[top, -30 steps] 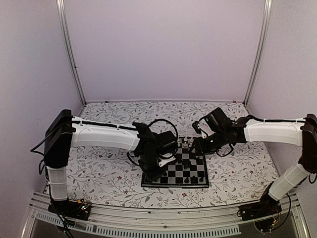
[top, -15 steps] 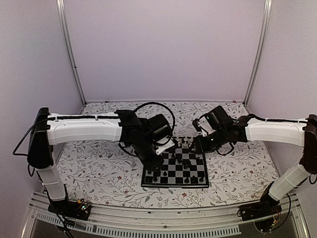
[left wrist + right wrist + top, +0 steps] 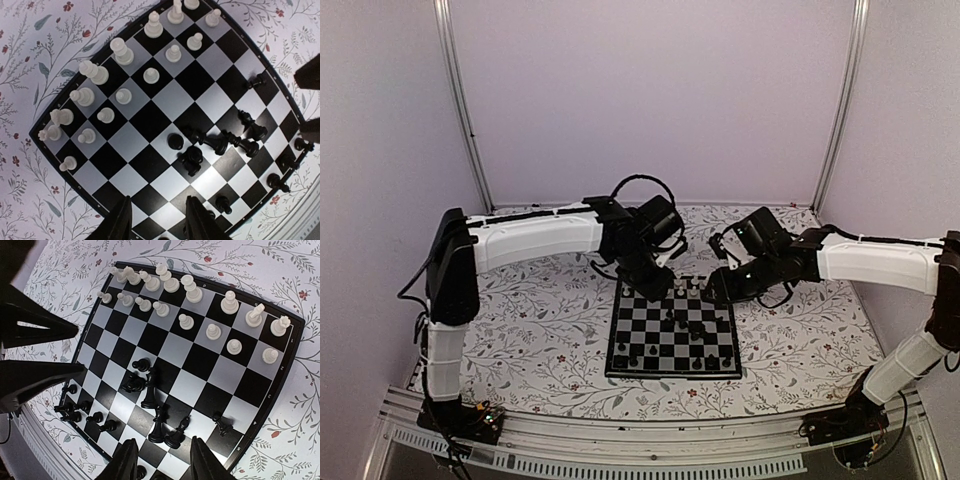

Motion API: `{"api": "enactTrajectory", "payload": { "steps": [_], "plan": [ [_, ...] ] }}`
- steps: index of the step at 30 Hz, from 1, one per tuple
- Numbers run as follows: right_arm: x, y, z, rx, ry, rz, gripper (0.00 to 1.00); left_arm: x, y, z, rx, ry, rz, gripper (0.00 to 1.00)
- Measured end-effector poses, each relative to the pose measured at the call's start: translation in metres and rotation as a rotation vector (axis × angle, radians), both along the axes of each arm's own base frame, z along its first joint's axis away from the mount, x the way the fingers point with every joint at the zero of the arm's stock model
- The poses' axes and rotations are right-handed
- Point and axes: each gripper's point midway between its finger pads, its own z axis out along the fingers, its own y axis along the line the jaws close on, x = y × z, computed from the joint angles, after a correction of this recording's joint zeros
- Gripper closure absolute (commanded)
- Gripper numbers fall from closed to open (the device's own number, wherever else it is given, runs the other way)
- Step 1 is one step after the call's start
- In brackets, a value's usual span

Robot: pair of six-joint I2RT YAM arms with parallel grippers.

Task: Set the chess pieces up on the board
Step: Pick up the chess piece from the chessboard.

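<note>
My left gripper (image 3: 158, 226) and right gripper (image 3: 163, 465) hang spread and empty above the black-and-silver checked chessboard (image 3: 195, 360). The unsorted black chess pieces (image 3: 150, 390) cluster mid-board, directly ahead of the right gripper, which I judge nearer.

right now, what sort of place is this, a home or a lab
Probably a lab test booth: plain walls on metal frame posts box in a floral table cover, and two bolted-down robot arms over a chessboard.
</note>
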Motion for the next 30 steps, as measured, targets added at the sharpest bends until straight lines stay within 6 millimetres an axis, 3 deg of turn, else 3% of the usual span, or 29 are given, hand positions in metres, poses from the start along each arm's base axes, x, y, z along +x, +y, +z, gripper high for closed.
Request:
{"api": "enactTrajectory", "payload": {
  "steps": [7, 13, 21, 30],
  "plan": [
    [0.001, -0.005, 0.01, 0.004, -0.031, -0.018, 0.62, 0.008, -0.022, -0.03, 0.002, 0.06, 0.013, 0.59],
    [0.002, -0.008, 0.019, 0.011, -0.061, -0.032, 0.62, 0.006, -0.024, -0.042, 0.001, 0.102, 0.027, 0.6],
    [0.0, -0.012, 0.013, -0.003, -0.05, -0.039, 0.62, 0.002, -0.025, -0.061, 0.006, 0.161, 0.027, 0.65],
    [-0.001, -0.011, 0.014, 0.001, -0.047, -0.033, 0.62, 0.009, -0.03, -0.061, -0.005, 0.154, 0.033, 0.7]
  ]
}}
